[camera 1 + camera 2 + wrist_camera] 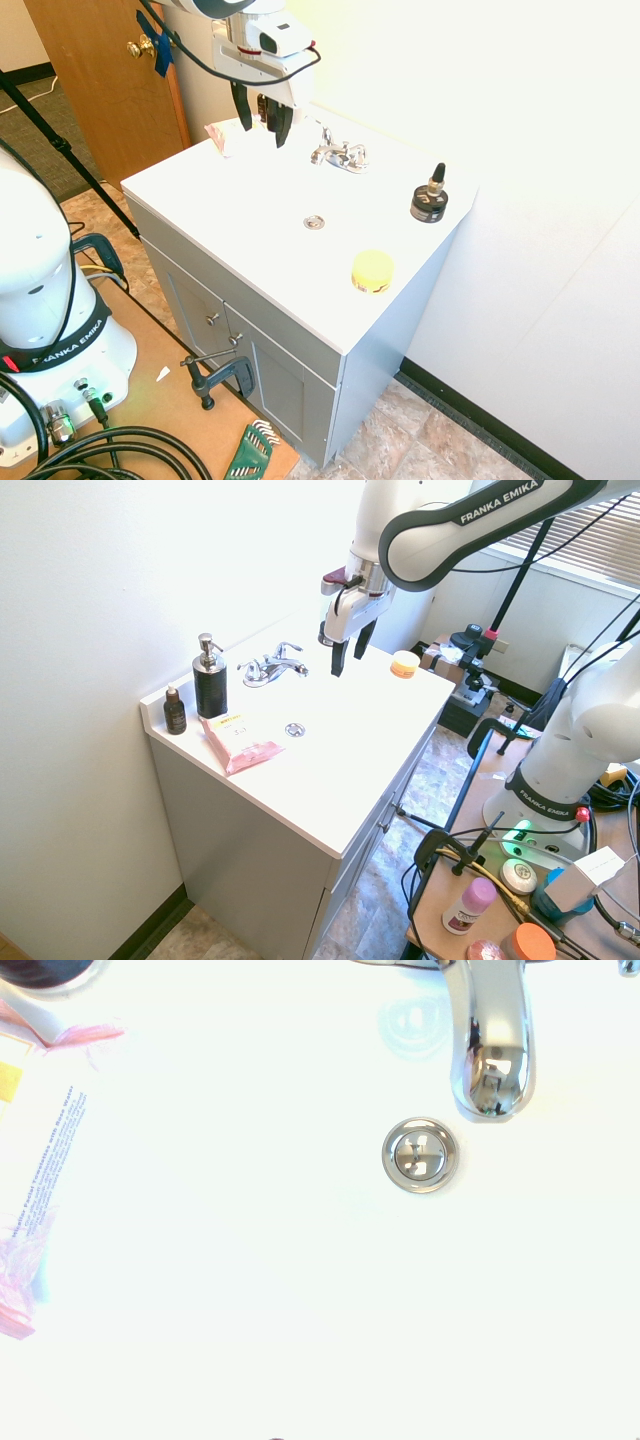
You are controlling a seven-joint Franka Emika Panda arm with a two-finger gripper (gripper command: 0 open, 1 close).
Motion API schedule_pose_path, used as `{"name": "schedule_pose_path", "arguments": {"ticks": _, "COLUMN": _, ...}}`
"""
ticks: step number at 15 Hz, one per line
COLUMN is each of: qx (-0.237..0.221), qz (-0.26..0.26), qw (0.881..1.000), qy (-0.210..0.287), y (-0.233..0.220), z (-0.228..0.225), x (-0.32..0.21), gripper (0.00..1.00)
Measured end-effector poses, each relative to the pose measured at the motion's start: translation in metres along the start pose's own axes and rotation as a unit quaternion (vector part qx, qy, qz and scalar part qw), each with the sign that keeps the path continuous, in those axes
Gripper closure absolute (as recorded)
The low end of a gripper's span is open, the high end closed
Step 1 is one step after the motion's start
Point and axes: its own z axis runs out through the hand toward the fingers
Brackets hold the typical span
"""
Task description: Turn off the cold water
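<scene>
Hovering above the white bench (250, 215), my gripper (259, 122) hangs with its fingers spread apart and nothing between them, well above the surface and off to one side of the tap (340, 154). The tap sits at the back of the bench near the wall, a small shiny chrome fitting with a short spout (490, 1040) pointing toward the drain ring (421, 1155) and two alike lever handles, one each side. No water stream is visible to me, and which lever is cold I cannot tell from here. I judge the tap rigid and fixed to the bench, so it won't shift; the polished metal is likely slippery, and the levers are small, so a pinch could slide off. Better to push sideways near a lever's outer tip, where leverage is best, or close across the lever's flat sides. Nearby stand a soap pump (210, 678), a pink packet (240, 742) and a yellow tub (372, 271), all apart from the tap.
</scene>
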Motion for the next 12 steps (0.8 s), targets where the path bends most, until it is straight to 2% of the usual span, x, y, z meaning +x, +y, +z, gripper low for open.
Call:
{"name": "schedule_pose_path", "arguments": {"ticks": 3, "qx": 0.002, "qz": 0.003, "qw": 1.000, "qy": 0.002, "y": -0.001, "z": -0.001, "x": 0.001, "gripper": 0.00}}
{"name": "schedule_pose_path", "arguments": {"ticks": 5, "qx": 0.017, "qz": 0.023, "qw": 0.999, "qy": 0.020, "y": -0.009, "z": -0.008, "x": 0.008, "gripper": 0.00}}
{"name": "schedule_pose_path", "arguments": {"ticks": 8, "qx": 0.027, "qz": 0.075, "qw": 0.995, "qy": 0.063, "y": -0.031, "z": -0.018, "x": 0.052, "gripper": 0.00}}
{"name": "schedule_pose_path", "arguments": {"ticks": 10, "qx": 0.019, "qz": 0.101, "qw": 0.990, "qy": 0.094, "y": -0.048, "z": -0.006, "x": 0.085, "gripper": 0.00}}
{"name": "schedule_pose_path", "arguments": {"ticks": 12, "qx": 0.006, "qz": 0.114, "qw": 0.988, "qy": 0.100, "y": -0.063, "z": 0.013, "x": 0.111, "gripper": 0.00}}
